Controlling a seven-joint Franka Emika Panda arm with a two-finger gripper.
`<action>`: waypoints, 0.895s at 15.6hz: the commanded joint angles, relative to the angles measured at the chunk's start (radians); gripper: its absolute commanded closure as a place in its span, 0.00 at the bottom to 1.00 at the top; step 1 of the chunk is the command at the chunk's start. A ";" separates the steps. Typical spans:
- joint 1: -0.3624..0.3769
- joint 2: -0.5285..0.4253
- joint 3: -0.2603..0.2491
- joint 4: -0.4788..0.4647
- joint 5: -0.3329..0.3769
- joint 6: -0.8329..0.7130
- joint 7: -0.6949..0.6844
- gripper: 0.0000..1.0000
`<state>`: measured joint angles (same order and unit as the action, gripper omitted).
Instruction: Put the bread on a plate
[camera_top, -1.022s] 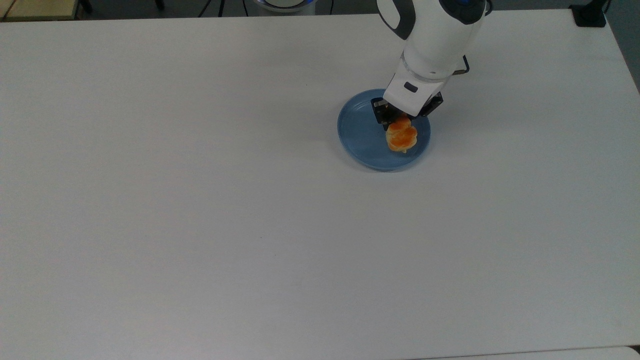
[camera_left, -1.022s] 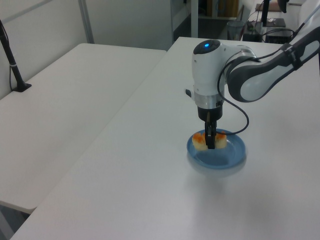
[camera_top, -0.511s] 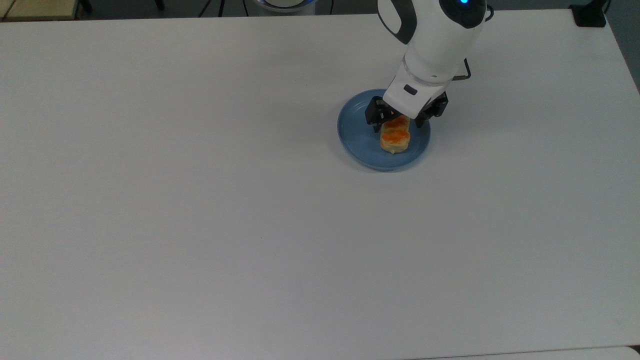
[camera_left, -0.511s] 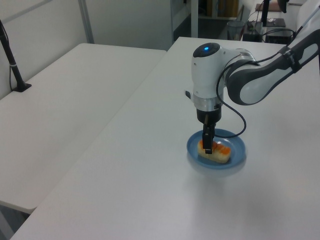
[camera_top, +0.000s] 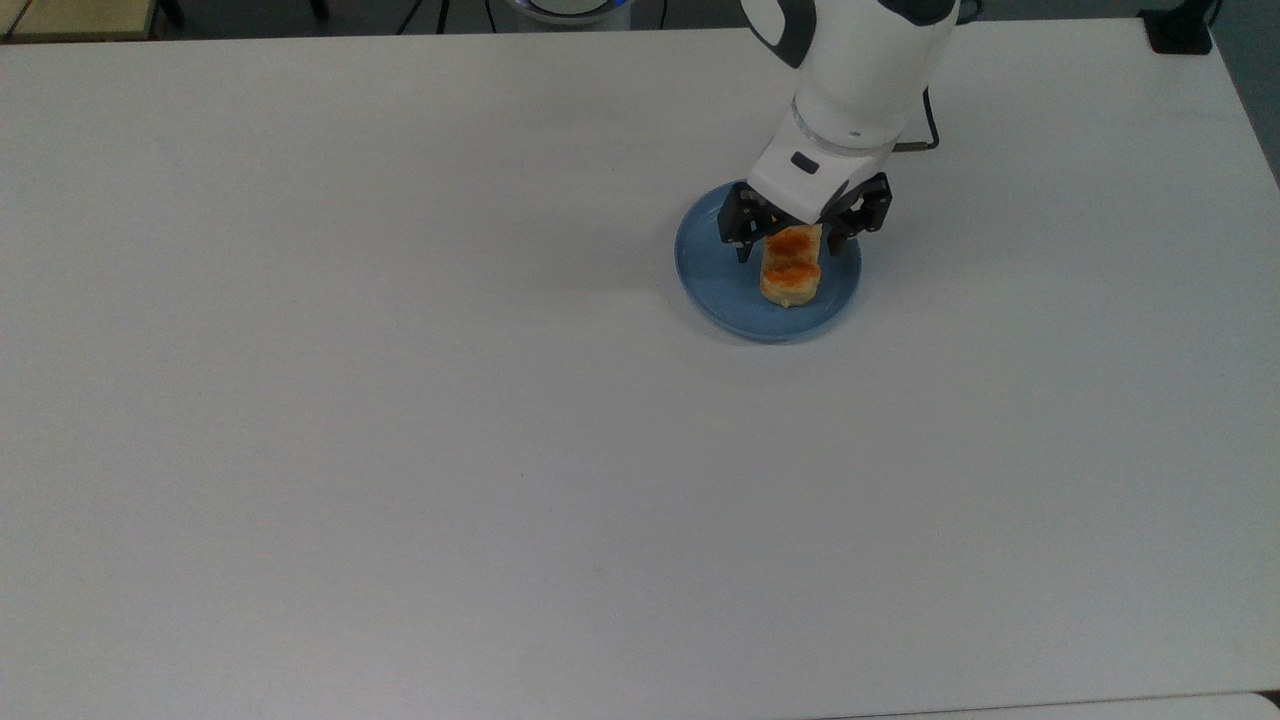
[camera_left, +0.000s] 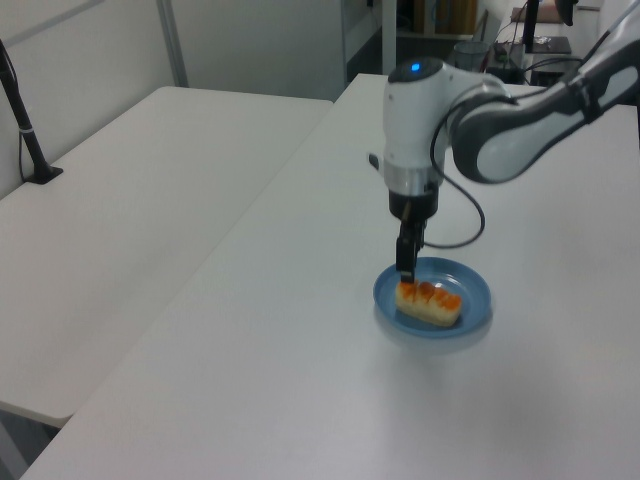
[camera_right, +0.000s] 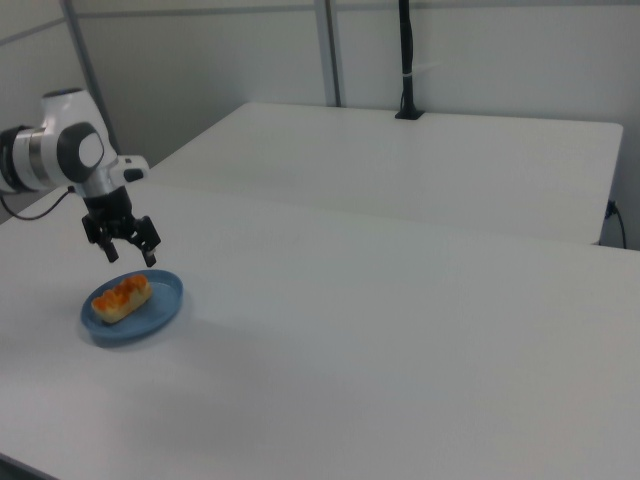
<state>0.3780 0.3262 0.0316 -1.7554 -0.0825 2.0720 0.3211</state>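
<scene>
The bread (camera_top: 790, 272), pale with glossy orange-brown bumps, lies flat on the blue plate (camera_top: 705, 270) at the table's far right in the top view. My gripper (camera_top: 790, 246) hangs open just above the bread's far end, with one black finger on each side and nothing between them. In the left view the bread (camera_left: 430, 301) rests across the plate (camera_left: 481, 296), and the gripper (camera_left: 405, 270) is a little above its left end. In the right view the open gripper (camera_right: 128, 254) is clear of the bread (camera_right: 121, 296) on the plate (camera_right: 166, 299).
The white table (camera_top: 400, 400) stretches wide and bare to the top view's left and front. A black clamp (camera_top: 1180, 30) sits at its far right corner. A second white table (camera_left: 130, 200) adjoins in the left view, with a black post (camera_left: 25, 130) on it.
The gripper opened and let go of the bread, which settled flat on the plate. The gripper then rose a little above it.
</scene>
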 joint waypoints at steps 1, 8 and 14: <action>-0.184 -0.104 0.131 0.031 -0.013 -0.121 0.013 0.00; -0.384 -0.161 0.113 0.172 0.052 -0.288 -0.170 0.00; -0.383 -0.180 -0.038 0.221 0.067 -0.375 -0.277 0.00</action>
<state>-0.0157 0.1628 0.0385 -1.5427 -0.0382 1.7283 0.0724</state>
